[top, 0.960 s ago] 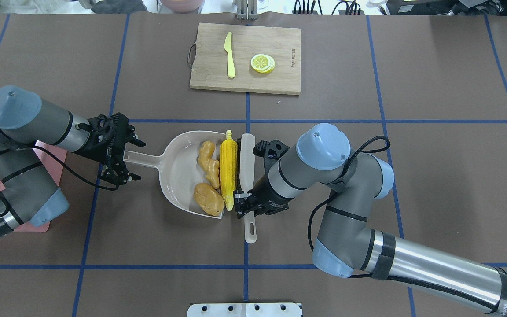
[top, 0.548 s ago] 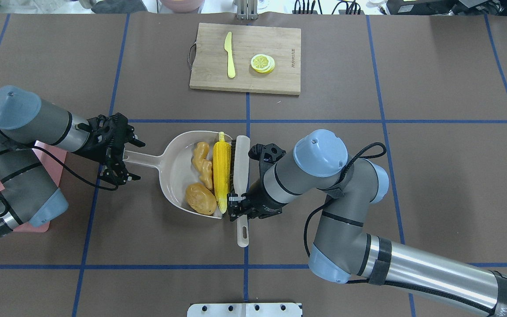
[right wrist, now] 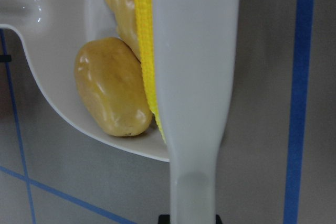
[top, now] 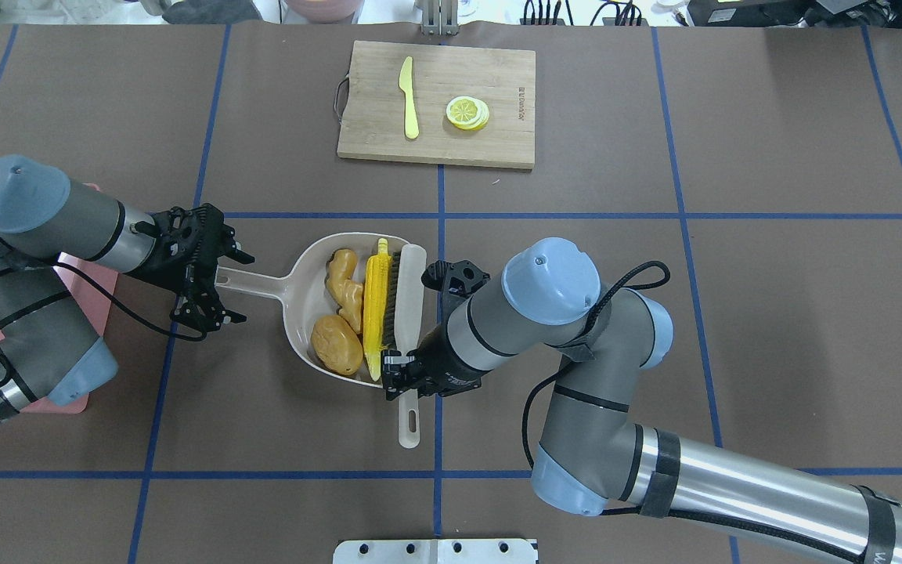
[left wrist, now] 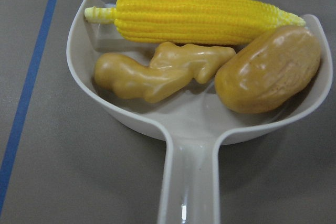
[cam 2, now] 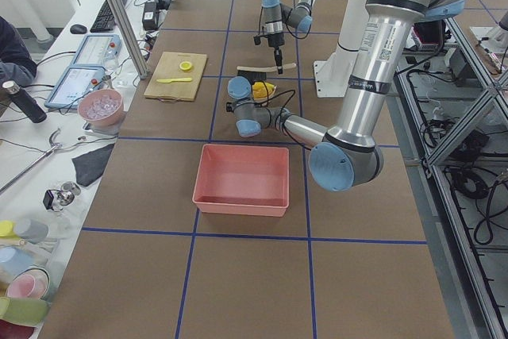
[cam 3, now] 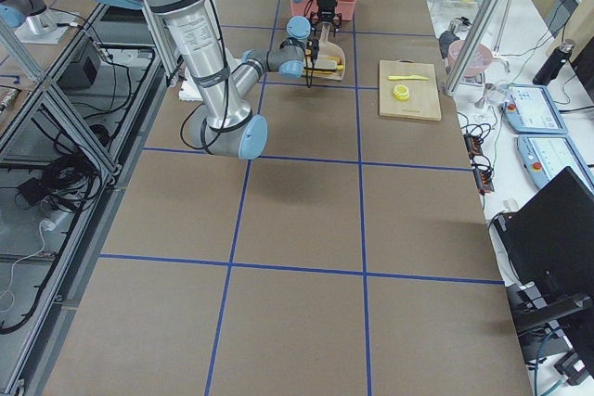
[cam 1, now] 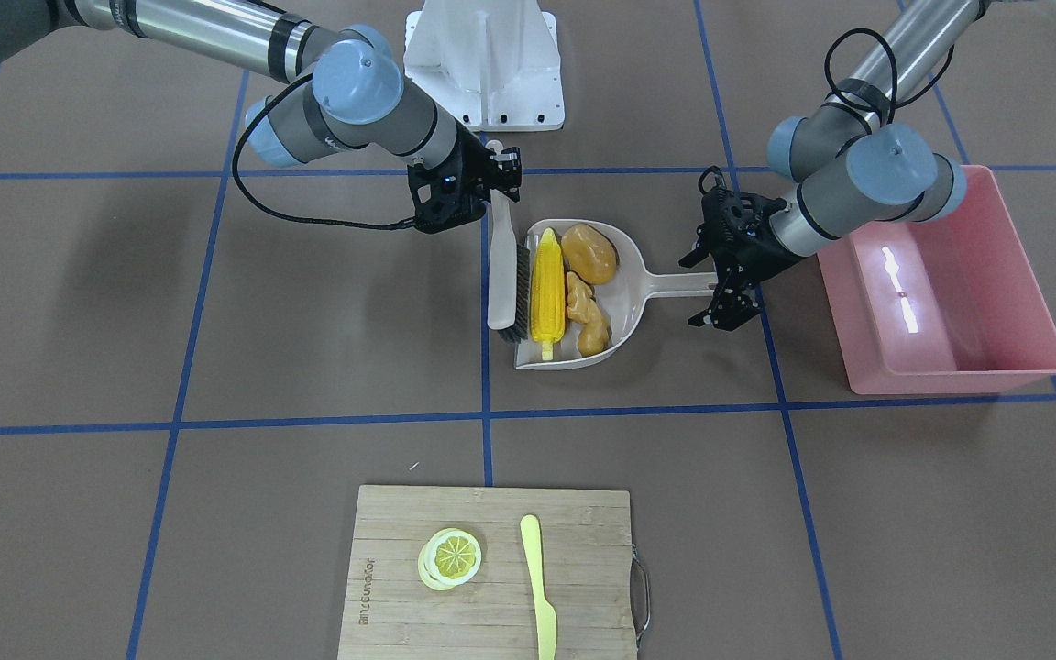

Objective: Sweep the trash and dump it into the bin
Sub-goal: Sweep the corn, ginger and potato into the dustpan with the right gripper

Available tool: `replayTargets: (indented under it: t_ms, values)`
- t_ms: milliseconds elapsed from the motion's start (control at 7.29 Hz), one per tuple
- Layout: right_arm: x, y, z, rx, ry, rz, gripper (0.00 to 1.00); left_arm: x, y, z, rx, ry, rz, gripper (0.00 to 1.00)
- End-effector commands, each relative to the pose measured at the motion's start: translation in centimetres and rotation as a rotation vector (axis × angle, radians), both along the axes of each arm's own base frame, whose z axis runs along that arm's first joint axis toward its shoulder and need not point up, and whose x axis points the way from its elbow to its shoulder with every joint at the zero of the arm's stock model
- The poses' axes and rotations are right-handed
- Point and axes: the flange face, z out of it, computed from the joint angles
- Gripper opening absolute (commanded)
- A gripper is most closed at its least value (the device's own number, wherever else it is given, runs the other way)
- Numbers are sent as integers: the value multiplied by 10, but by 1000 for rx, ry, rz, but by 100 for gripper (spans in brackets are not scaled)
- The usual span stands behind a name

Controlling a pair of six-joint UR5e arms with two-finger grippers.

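Observation:
The trash, a yellow corn cob (top: 377,313), a tan ginger root (top: 344,288) and a brown potato (top: 336,345), lies inside the beige dustpan (top: 304,301). My right gripper (top: 408,376) is shut on the handle of a white brush (top: 410,294), whose bristles press against the corn at the pan's mouth. My left gripper (top: 241,287) stands open, its fingers straddling the end of the dustpan handle (cam 1: 675,285). The pink bin (cam 1: 959,380) sits just behind the left gripper and holds nothing. The left wrist view shows the corn (left wrist: 199,17), ginger (left wrist: 163,69) and potato (left wrist: 268,69) close up.
A wooden cutting board (top: 439,102) at the far side carries a pale yellow knife (top: 409,98) and a lemon slice (top: 467,112). The robot's white base (cam 1: 487,64) is at the near edge. Blue tape lines cross the brown table.
The brush has swept left, pushing the corn, ginger and potato deeper into the dustpan. The pan and my left gripper have barely moved.

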Motion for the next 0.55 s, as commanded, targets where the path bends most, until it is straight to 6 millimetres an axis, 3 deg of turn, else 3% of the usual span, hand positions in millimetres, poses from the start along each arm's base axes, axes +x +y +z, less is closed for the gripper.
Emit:
replayTargets:
  t_ms: [0,137,274,411]
  values:
    - [-6,4,-7,-4,-4,2,0,0,0,1,0,-1,0,96]
    - [-15,14,6,-7,16,-16,0,0,1,1,-1,-1,1,92]
    - [-20,20,7,-4,20,-13,0,0,1,0,0,0,1,81]
    - [-19,20,0,4,-2,-8,0,0,1,-1,1,2,1,76]
